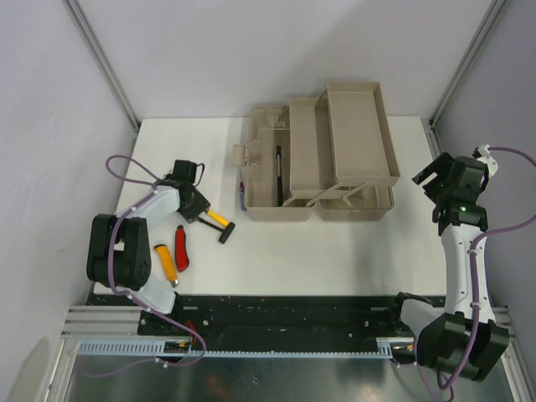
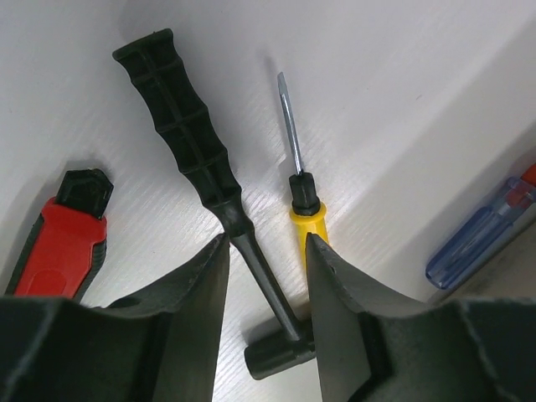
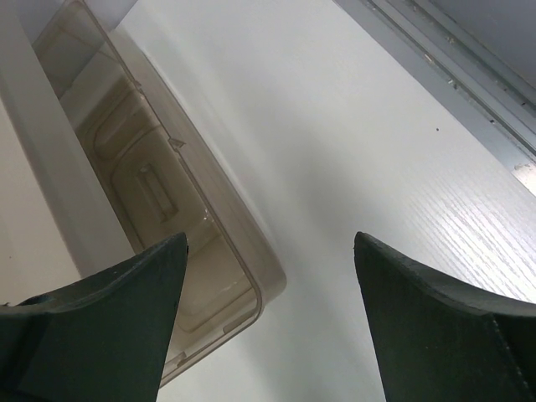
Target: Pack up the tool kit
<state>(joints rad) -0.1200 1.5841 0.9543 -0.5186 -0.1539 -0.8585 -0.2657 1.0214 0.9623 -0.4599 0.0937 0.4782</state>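
Note:
The beige toolbox (image 1: 276, 197) stands open at the back of the table, its trays (image 1: 360, 126) folded out. My left gripper (image 1: 195, 206) is open and low over the table. In the left wrist view its jaws (image 2: 265, 243) straddle the thin neck of a black plastic hammer (image 2: 180, 126) without touching it. A yellow-handled screwdriver (image 2: 306, 219) lies beside the hammer, its handle running under the right finger. The hammer head (image 1: 226, 235) and the yellow handle (image 1: 218, 219) show in the top view. My right gripper (image 1: 431, 180) is open and empty beside the toolbox's right end (image 3: 209, 251).
A red utility knife (image 1: 181, 249) and a yellow-handled tool (image 1: 166, 261) lie on the table near the left arm's base; the knife also shows in the left wrist view (image 2: 67, 239). A blue-handled screwdriver (image 2: 481, 239) lies against the toolbox's left side. Frame posts stand at the back corners.

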